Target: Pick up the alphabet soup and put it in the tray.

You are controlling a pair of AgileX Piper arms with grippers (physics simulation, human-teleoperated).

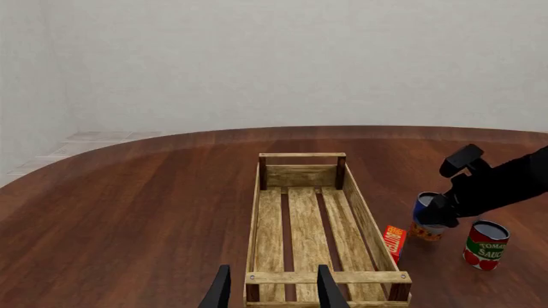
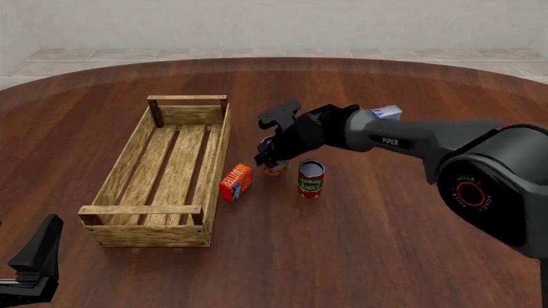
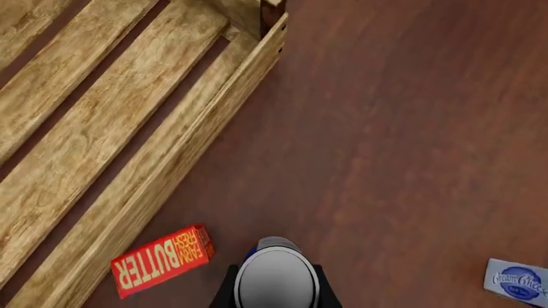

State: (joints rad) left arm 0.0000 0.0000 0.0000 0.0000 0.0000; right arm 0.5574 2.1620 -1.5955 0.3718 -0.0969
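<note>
The alphabet soup (image 2: 274,169), a small tin with a blue label and an orange band, stands upright right of the tray. Its grey top shows in the right wrist view (image 3: 276,277). My right gripper (image 2: 267,154) comes down over it, with fingers (image 3: 225,292) tight against both sides. From the left wrist view the soup (image 1: 425,206) is half hidden by that gripper (image 1: 438,215). The tray (image 2: 128,154) is a long light-wood slatted crate, empty, left of centre. My left gripper (image 1: 274,292) is open and empty near the tray's near end, low at the front left (image 2: 30,263).
A red and green tomato sauce can (image 2: 310,179) stands just right of the soup. An orange butter box (image 2: 235,182) lies against the tray's right wall (image 3: 197,147). A blue and white cream cheese box (image 3: 516,279) lies behind the right arm.
</note>
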